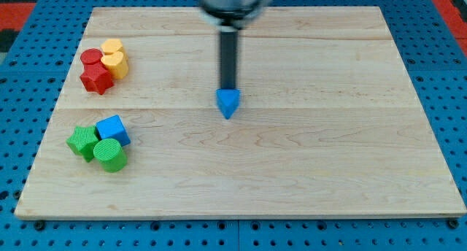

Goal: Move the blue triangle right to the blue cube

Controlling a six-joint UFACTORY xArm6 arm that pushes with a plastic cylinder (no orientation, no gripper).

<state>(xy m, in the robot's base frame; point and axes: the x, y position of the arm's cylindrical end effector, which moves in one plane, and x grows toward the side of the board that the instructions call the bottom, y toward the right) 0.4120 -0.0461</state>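
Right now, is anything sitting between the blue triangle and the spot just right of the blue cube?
Nothing visible. My tip sits at the blue triangle's top edge. The board between it and the blue cube's right side is bare; the green blocks lie left of and below the cube.

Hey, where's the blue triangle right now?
The blue triangle sits near the board's centre, just below my tip, far right of the blue cube.

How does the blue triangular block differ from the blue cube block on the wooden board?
The blue triangular block stands alone mid-board, my tip at its top edge; the blue cube block sits at the view's left against green blocks. The triangle is wedge-shaped and looks smaller; the cube is boxy. Both are blue.
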